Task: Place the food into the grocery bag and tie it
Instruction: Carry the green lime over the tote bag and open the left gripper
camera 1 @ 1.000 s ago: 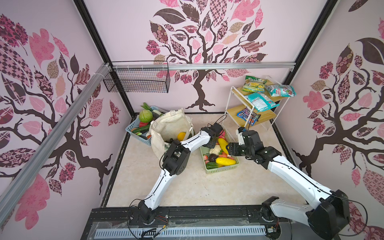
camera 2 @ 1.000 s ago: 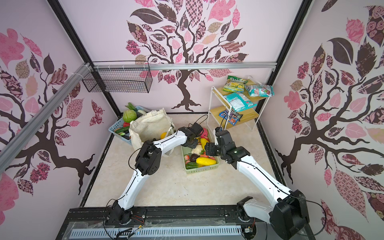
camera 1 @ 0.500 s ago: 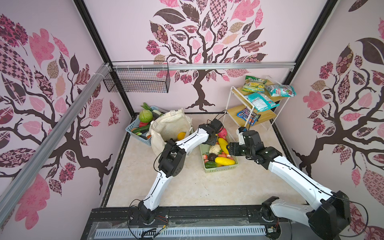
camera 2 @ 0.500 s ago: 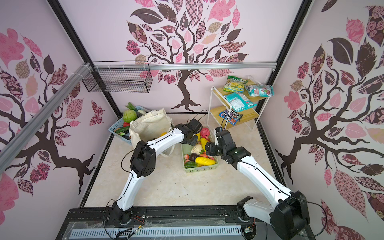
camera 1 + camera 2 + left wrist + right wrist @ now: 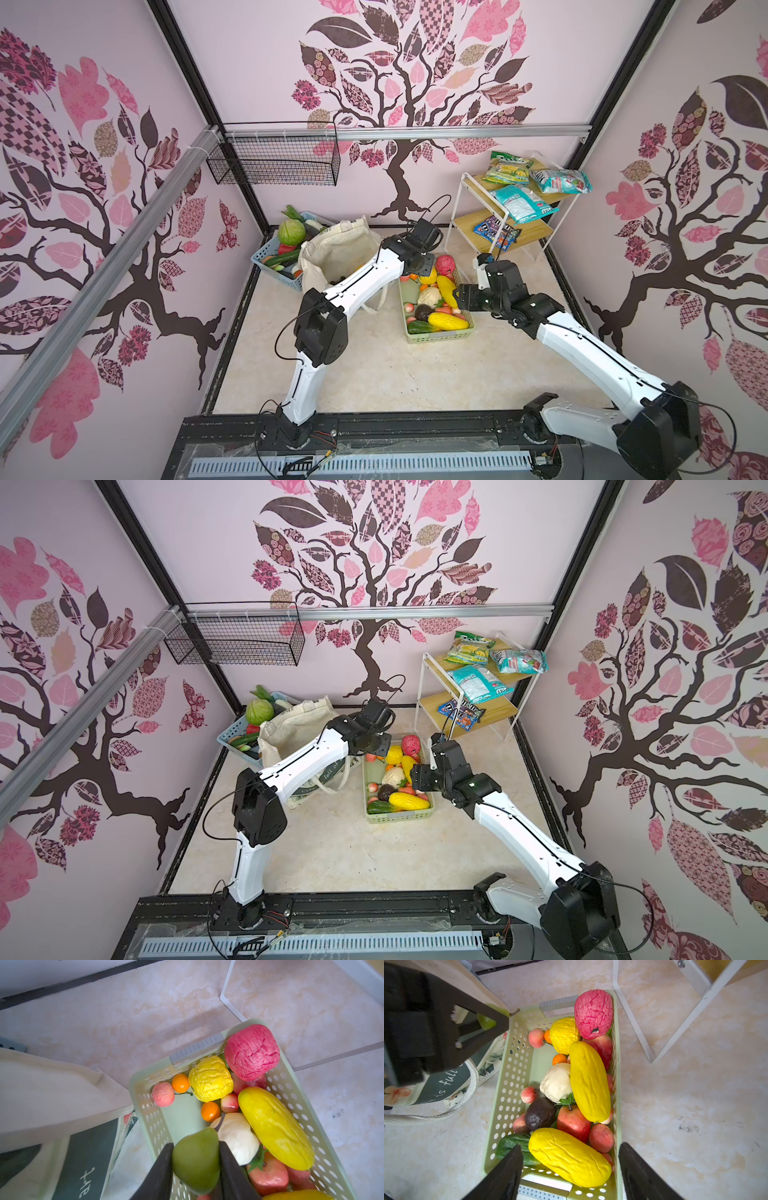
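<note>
Left claw (image 5: 195, 1142) lifted off basket (image 5: 145, 1109), pinching one green pear (image 5: 196, 1163), right claw (image 5: 570, 1146) spread

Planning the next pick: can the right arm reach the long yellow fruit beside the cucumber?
Probably yes: the yellow fruit lies uncovered on top, and the open right gripper faces it.

Grocery bag (image 5: 336, 249) interior partly behind left arm (image 5: 365, 277); contents seemingly indistinct.
</note>
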Robot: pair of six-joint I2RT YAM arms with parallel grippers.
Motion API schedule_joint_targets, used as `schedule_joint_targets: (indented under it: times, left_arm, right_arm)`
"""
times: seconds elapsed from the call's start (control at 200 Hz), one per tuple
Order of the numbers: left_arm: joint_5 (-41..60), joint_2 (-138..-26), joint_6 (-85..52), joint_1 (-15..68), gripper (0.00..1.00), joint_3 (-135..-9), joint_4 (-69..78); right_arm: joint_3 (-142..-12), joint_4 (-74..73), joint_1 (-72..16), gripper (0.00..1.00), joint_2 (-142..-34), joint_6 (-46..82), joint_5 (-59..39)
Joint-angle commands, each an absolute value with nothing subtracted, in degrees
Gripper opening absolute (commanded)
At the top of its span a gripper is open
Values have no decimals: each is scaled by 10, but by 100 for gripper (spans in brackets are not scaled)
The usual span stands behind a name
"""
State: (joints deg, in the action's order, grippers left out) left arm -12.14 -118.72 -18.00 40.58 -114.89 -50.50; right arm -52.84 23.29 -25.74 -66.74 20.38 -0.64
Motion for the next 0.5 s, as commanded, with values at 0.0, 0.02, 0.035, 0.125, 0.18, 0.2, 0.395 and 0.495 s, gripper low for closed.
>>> schedule_joint_targets:
  times: [0.0, 0.02, 0.035, 0.125, 0.18, 0.2, 0.395, 0.495]
  left_arm:
    - [-113, -1147, -184, 396, 36, -1128, -492]
    - [-113, -1142, -184, 395, 37, -1127, -492]
    - [-112, -1139, -184, 395, 37, -1126, -491]
    - [-113, -1117, -182, 392, 37, -1124, -493]
    - [-115, -1103, -181, 388, 37, -1123, -494]
    - [-116, -1099, -180, 386, 37, -1122, -494]
    - [-128, -1049, -174, 357, 37, -1094, -495]
    - [-145, -1023, -168, 339, 38, -1077, -496]
  right_arm:
    - [-535, 228, -256, 75, -658, 201, -3]
    - [-535, 228, -256, 75, -658, 201, -3]
    - [-535, 228, -256, 75, -658, 201, -4]
    - [-536, 226, -256, 75, -660, 201, -7]
    - [-537, 225, -256, 75, -662, 201, -9]
    - [-537, 224, -256, 75, -662, 201, -10]
    - [-551, 219, -256, 75, -675, 201, -21]
    - [-556, 214, -256, 75, -680, 201, -27]
